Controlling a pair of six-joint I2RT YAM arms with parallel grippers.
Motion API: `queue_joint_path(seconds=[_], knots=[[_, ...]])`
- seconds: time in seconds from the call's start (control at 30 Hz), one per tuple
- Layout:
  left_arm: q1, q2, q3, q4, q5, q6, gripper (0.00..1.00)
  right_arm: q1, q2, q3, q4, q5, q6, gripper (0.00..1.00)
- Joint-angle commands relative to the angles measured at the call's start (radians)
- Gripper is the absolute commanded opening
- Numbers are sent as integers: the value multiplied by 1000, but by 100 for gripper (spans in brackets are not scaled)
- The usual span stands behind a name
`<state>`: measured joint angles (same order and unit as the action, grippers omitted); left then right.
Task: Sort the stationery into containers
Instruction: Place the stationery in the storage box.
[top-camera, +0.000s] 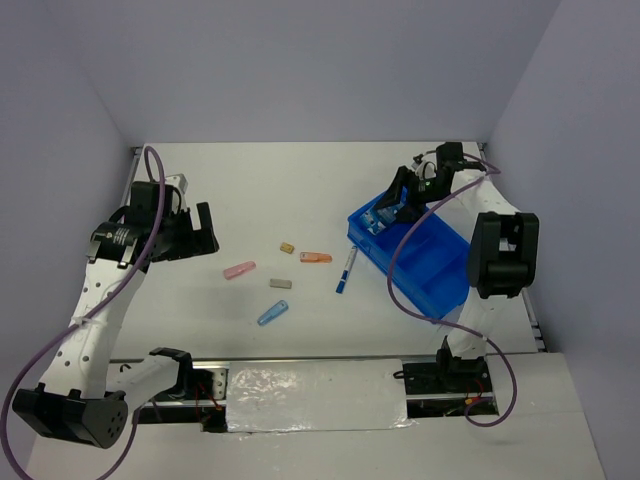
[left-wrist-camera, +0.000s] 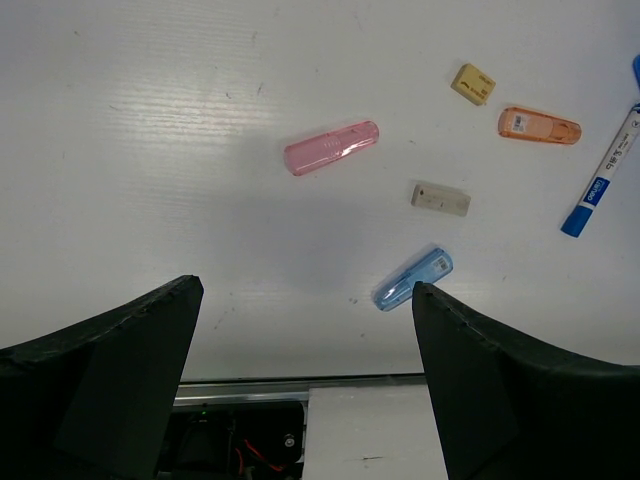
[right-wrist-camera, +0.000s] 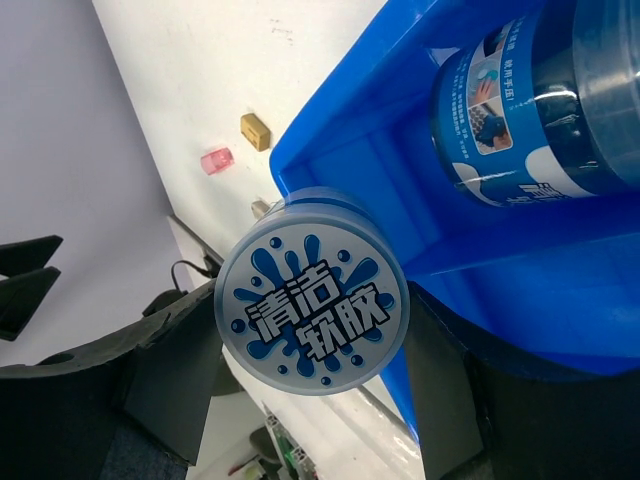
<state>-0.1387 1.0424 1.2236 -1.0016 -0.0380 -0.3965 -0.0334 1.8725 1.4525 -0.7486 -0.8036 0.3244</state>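
While the left jaws hung above the left side of the desk (top-camera: 300, 180), they stood released and wide apart. The left wrist view showed mostly bare desk between the two dark fingers (left-wrist-camera: 110, 390). Just right of them lay the pink piece (top-camera: 239, 270), slightly tilted. Farther right and nearer the arm bases lay the light-blue piece (top-camera: 272, 313), slanted. The small grey block (top-camera: 280, 283) sat a little behind it, touching neither piece. Behind that rested the tan block (top-camera: 287, 247), with the orange piece (top-camera: 316, 257) near it on the right, apart from it. Next came the white-blue pen (top-camera: 345, 270), its blue end toward the arm bases, close to the left wall of the blue tray (top-camera: 432, 283) — whether they touched could not be told. One blue jar (right-wrist-camera: 530, 110) lay on its side in the tray's far-left end compartment. The right jaws were clenched on the second jar (right-wrist-camera: 312, 295), one finger on either side, its white patterned lid facing the wrist camera — held at that compartment's corner, over the rim.
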Motion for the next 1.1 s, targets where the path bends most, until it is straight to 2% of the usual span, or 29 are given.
queue_joint_path(seconds=[0.0,0.43,0.7,0.77,0.87,0.97,1.0,1.07], knots=[[7,-22,7,23,21,-10,99,-3,2,42,3,-36,-10,55],[7,-22,-3,24,23,-18,99,-3,23,16,17,-40,4,58],[7,-19,-10,32,23,-18,99,-2,56,23,8,-46,4,66],[7,-18,-16,37,26,-19,99,0,60,31,-8,-29,-4,71],[5,-18,-24,43,29,-21,99,0,60,29,-11,-22,-8,74],[7,-16,-27,47,30,-22,99,0,65,37,-28,0,-15,96],[7,-15,-27,47,30,-22,99,0,71,40,-34,6,-18,100],[7,-12,-26,47,30,-22,99,0,70,45,-44,18,-22,100]])
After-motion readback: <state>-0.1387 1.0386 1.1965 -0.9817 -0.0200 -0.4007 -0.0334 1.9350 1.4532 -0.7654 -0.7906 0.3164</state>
